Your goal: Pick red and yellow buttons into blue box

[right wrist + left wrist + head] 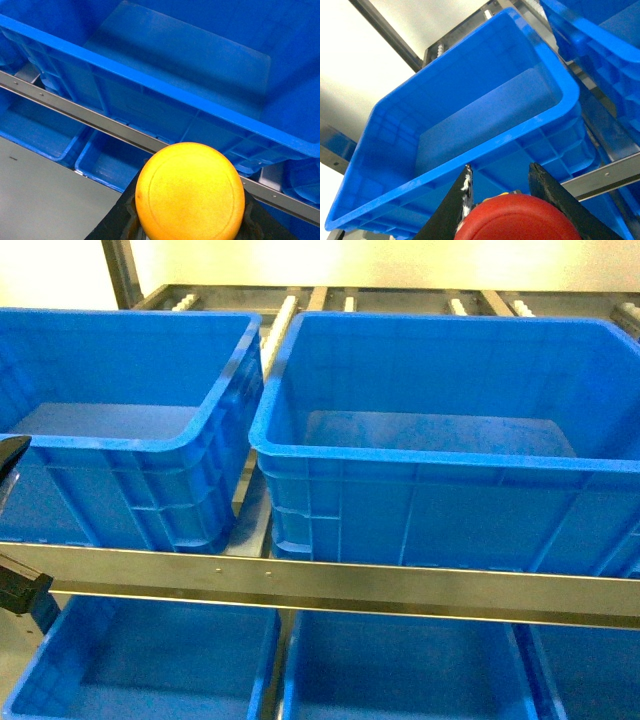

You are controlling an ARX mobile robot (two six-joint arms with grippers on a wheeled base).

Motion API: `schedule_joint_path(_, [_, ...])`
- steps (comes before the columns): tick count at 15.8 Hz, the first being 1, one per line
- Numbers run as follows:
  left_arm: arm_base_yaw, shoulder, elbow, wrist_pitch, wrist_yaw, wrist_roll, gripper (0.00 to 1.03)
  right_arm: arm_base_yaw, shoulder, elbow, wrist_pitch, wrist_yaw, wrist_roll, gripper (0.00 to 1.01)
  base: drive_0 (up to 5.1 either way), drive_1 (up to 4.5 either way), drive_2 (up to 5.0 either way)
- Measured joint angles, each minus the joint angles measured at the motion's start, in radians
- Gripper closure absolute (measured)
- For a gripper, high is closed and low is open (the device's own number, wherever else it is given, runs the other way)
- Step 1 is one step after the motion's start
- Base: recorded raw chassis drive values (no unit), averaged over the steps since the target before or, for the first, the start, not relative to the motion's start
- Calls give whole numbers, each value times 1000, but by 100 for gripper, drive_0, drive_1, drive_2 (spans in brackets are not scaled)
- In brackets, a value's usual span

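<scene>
In the left wrist view my left gripper [501, 172] is shut on the red button [520, 220], whose red domed cap sits between the two black fingers [555, 200]. It hangs in front of the near wall of a big blue box [470, 155], below its rim. My right gripper [192, 205] is shut on the yellow button [187, 185], and the yellow cap hides most of the fingers. It hangs in front of and below the rim of another blue box [165, 87]. The head view shows both boxes, left [195, 438] and right [420, 466], side by side with bare floors.
A steel shelf rail [330, 585] runs across in front of the two boxes. More blue crates [400, 670] stand on the shelf below. A dark part of my left arm [12, 452] shows at the left edge. Roller tracks [280, 325] lie behind.
</scene>
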Motion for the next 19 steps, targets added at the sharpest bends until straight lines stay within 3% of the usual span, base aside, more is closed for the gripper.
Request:
schedule_joint_path(3, [0,0,0,0,0,0,74,0,0,0,0,0,0,71,410,-160,-248])
schedule_joint_path(8, [-4,0,0,0,1,0,74,0,0,0,0,0,0,71,300,114,-415])
schedule_joint_path(16, [-3,0,0,-1,0,0,74,0,0,0,0,4,0,71,6,283,-271])
schedule_joint_path(19, [-3,0,0,0,0,0,74,1,3,21,-39,-37,0,71,0,0,0])
